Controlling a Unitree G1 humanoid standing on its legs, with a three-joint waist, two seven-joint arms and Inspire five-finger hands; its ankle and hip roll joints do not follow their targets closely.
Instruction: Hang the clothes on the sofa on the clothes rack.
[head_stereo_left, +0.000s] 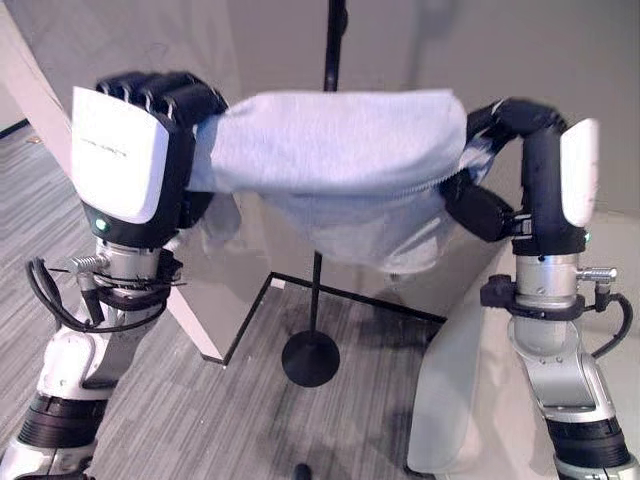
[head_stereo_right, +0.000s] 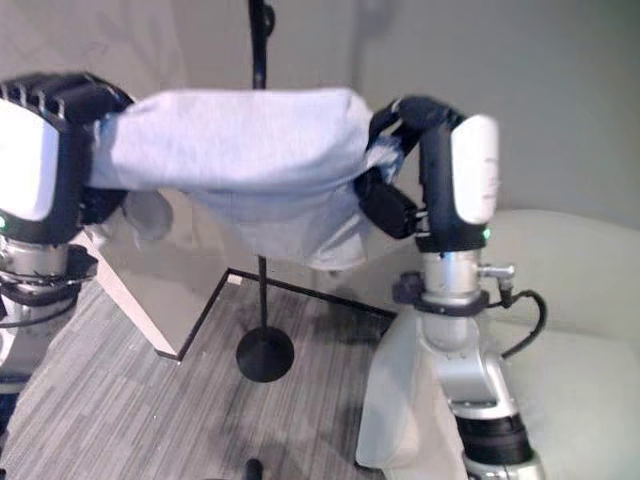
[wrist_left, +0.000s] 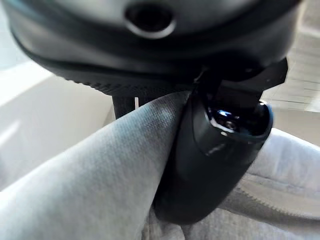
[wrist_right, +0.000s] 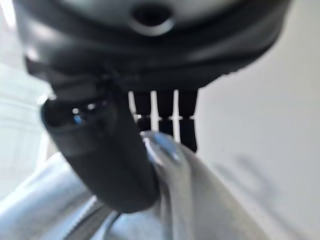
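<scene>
Both hands, left (head_stereo_left: 150, 110) and right (head_stereo_left: 515, 125), pinch the soft, light grey garment (head_stereo_left: 335, 150) by its upper corners, stretched before the rack pole (head_stereo_left: 316, 300).

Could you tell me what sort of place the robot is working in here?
Probably a living-room-style indoor space: a pale sofa, grey carpet-like floor, and a black clothes rack standing on a round base.

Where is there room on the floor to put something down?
Bare carpet lies left of the rack's round base, up to the slanted white panel. It is crowded to the right, by the sofa, and above, where the left hand and right hand hold the grey garment.
</scene>
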